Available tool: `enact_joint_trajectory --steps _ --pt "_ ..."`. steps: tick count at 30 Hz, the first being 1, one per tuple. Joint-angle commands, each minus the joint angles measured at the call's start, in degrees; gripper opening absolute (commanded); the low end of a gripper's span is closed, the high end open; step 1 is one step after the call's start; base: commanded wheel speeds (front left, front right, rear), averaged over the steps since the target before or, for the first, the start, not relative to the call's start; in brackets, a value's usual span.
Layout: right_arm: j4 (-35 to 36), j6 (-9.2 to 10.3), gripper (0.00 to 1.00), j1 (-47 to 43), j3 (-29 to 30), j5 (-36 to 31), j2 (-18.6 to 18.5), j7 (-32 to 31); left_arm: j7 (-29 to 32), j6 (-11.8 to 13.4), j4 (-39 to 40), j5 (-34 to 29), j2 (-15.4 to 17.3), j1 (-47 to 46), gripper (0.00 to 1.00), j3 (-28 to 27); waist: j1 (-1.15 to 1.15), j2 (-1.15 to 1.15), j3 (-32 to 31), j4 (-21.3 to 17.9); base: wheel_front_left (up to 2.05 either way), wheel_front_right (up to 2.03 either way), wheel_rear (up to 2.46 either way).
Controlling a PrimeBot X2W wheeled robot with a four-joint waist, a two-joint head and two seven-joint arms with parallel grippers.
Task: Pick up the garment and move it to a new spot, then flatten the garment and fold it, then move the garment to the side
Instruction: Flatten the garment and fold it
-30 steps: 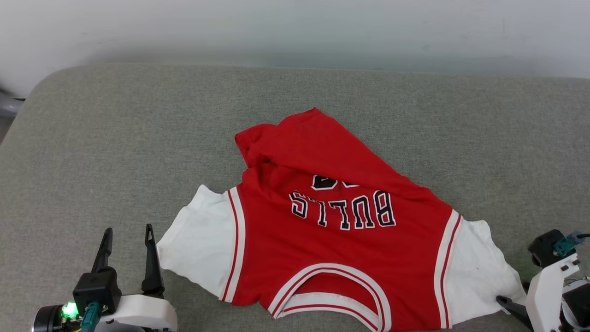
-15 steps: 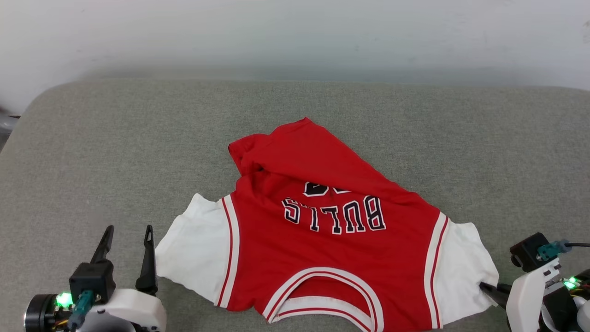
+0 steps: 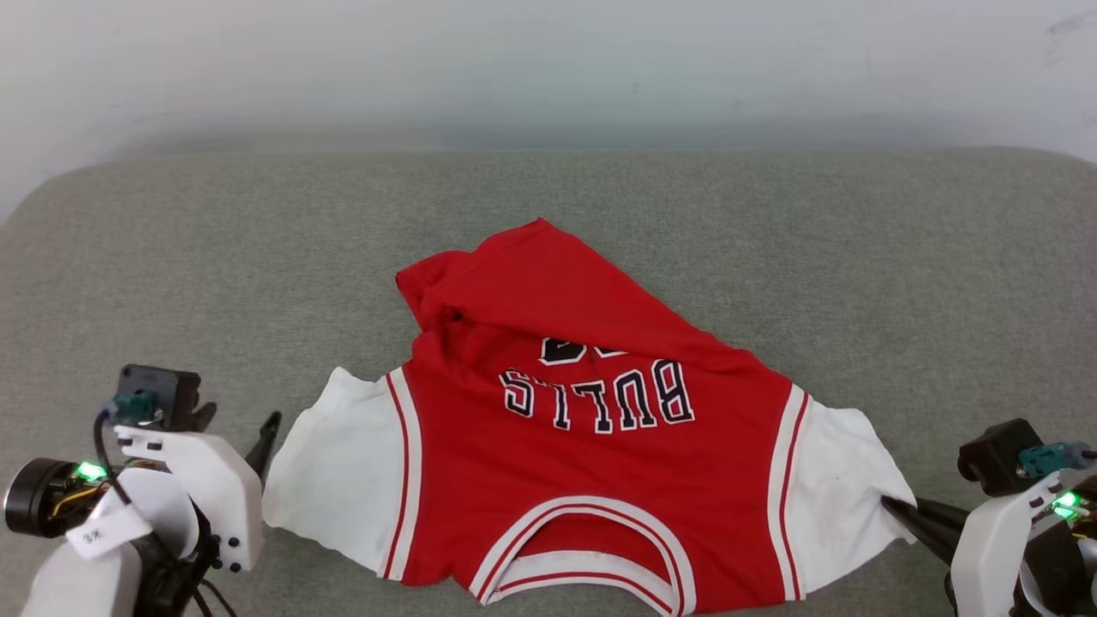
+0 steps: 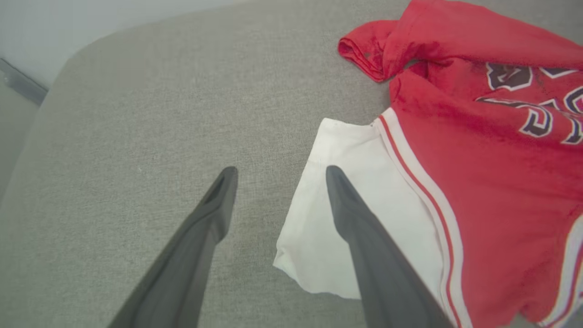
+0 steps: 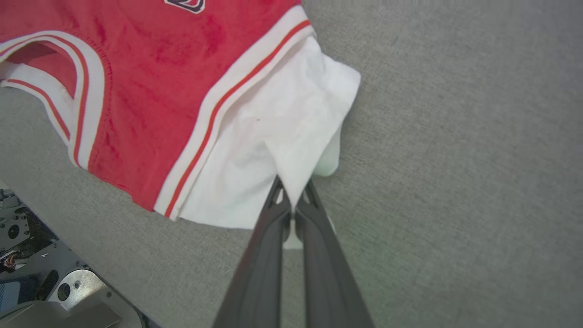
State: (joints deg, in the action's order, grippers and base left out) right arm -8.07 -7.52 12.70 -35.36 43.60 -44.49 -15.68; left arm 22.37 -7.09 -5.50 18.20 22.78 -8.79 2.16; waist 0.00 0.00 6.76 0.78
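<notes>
The left gripper (image 3: 240, 424) hangs just left of the garment (image 3: 600, 480), jaws wide apart and empty. In its wrist view one finger crosses the left sleeve (image 4: 319, 228) and the other is over bare cushion (image 4: 136, 114), so the sleeve's outer edge sits between them. I cannot tell whether either finger touches cloth.

The garment lies on the grey cushion, collar (image 3: 583, 548) nearest the robot and lettering (image 3: 600, 398) upside down. Its far part is doubled back, with a red flap (image 3: 548, 283) lying over the numbers above the lettering.

It looks light and limp – a thin, soft knit that will sag and bunch rather than hold any shape. The cushion's coarse weave will likely drag at it, so a lift should suit it better than a slide. A grip on the outer edge of each sleeve should let the body hang spread between the arms and the flap fall open. The cloth is layered there, and a shallow pinch may catch only one ply.

The body is matte red, and the short, boxy sleeves are plain white with striped ribbed seams. The collar is a ribbed white-and-red oval.

At the garment's right, the right sleeve (image 3: 836, 488) is drawn to a point where the right gripper (image 3: 891, 506) is clamped on its edge – a white fold squeezed between the closed fingers (image 5: 273, 214).
</notes>
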Motion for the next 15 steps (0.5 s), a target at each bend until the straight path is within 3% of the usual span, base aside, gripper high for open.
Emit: enact_joint_trajectory --steps 1,7,15 --pt "0.96 0.06 0.0 -0.82 0.77 -0.7 0.32 -0.51 4.18 -0.28 0.91 1.67 1.75 -0.8 1.0 1.38 0.0 0.0 0.49 -0.43 0.0 0.0 0.0" --pt "4.43 0.06 0.0 -1.31 3.12 -2.74 1.5 -1.83 17.61 -0.3 3.47 8.35 8.52 -1.11 1.0 6.38 0.0 0.0 2.44 -1.75 0.0 0.0 0.0" --pt "6.8 0.06 0.0 -1.42 4.51 -4.56 2.85 -2.9 20.68 -0.31 0.56 10.58 12.28 -0.79 1.0 8.27 0.0 0.0 5.44 -3.55 0.0 0.0 0.0"
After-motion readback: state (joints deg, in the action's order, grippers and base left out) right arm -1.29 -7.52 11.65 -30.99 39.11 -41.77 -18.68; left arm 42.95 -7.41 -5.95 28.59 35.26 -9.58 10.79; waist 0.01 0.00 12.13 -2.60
